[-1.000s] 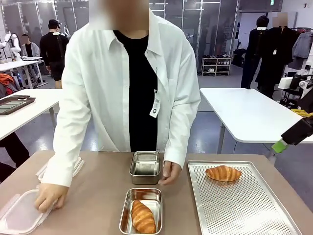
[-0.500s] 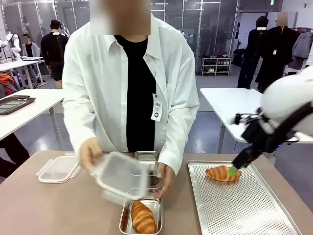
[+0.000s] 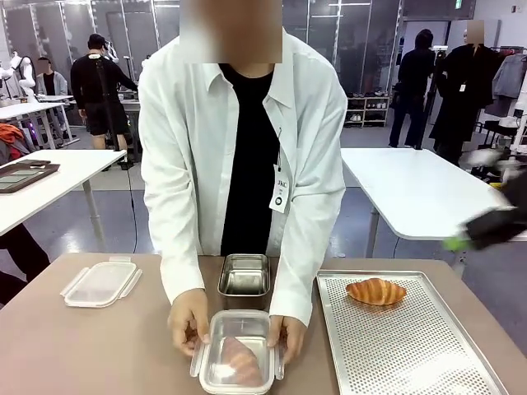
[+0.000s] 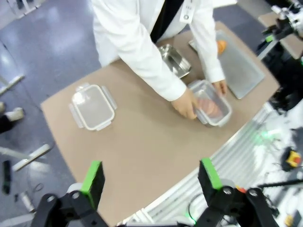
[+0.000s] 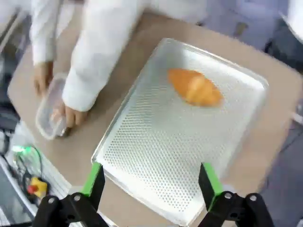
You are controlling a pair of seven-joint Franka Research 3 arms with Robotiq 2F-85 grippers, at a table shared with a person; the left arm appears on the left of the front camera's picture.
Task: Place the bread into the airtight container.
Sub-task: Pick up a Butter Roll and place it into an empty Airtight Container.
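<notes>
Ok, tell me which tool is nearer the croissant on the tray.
Right. The right tool hovers above the tray, croissant just ahead; the left tool hangs high, across the table from the tray.

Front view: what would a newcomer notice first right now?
The person's hands press a clear lid onto the near container at the table's near middle, with a croissant dimly visible inside. A second croissant lies alone on the perforated tray at the right. The right gripper hangs open, looking down on that tray.
</notes>
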